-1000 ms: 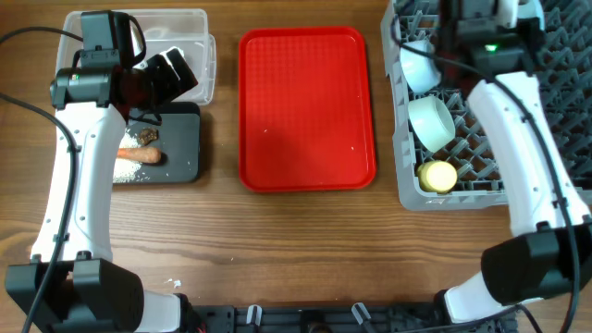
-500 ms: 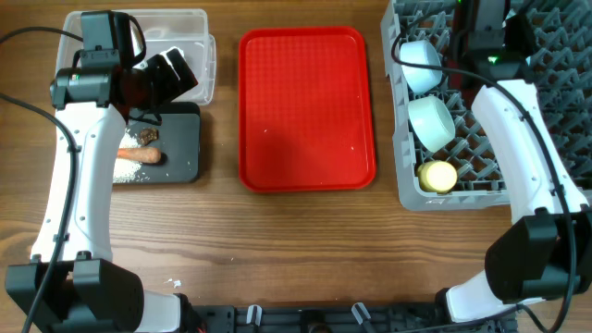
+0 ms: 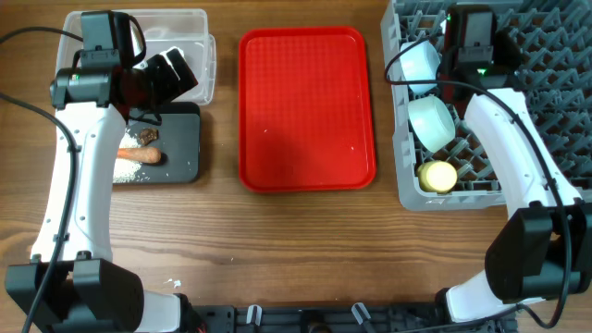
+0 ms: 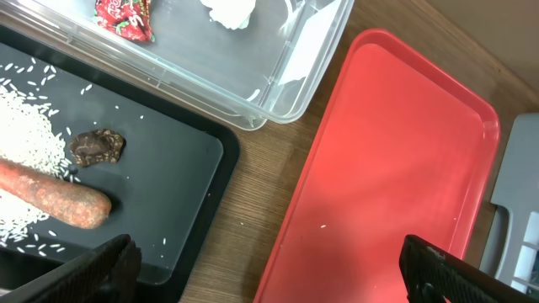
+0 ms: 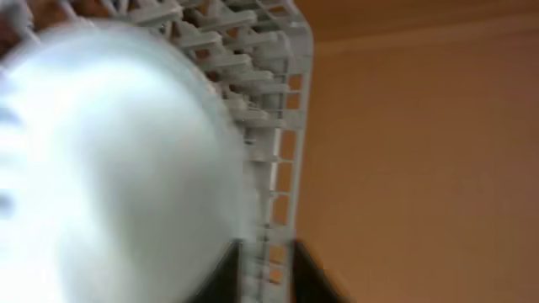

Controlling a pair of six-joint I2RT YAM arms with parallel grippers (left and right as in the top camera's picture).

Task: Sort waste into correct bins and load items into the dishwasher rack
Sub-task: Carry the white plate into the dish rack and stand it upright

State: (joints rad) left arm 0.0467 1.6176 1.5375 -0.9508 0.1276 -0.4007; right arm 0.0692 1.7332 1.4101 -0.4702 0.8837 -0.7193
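My left gripper (image 3: 165, 76) (image 4: 269, 282) is open and empty, above the seam between the clear tub (image 3: 199, 20) (image 4: 282, 93) and the black tray (image 3: 183, 139) (image 4: 173, 172). The tub holds the red wrapper (image 4: 125, 17) and the white tissue (image 4: 229, 10). The tray holds rice (image 4: 25, 126), the brown scrap (image 4: 97, 146) and the carrot (image 3: 139, 154) (image 4: 50, 195). My right gripper (image 3: 470, 42) (image 5: 265, 265) is over the rack (image 3: 555, 111), fingers slightly apart, beside a blurred pale plate (image 5: 109, 168). Two bowls (image 3: 421, 63) (image 3: 432, 120) and the yellow cup (image 3: 437, 176) sit in the rack. The plate is beside my right gripper's fingers.
The flat red tray (image 3: 305, 106) lies between the bins and the rack, with a few rice grains on it. Bare wooden table runs along the front. Cables hang by both arms.
My right wrist has swung leftward over the rack's back-left corner. The left arm and the waste have not moved.
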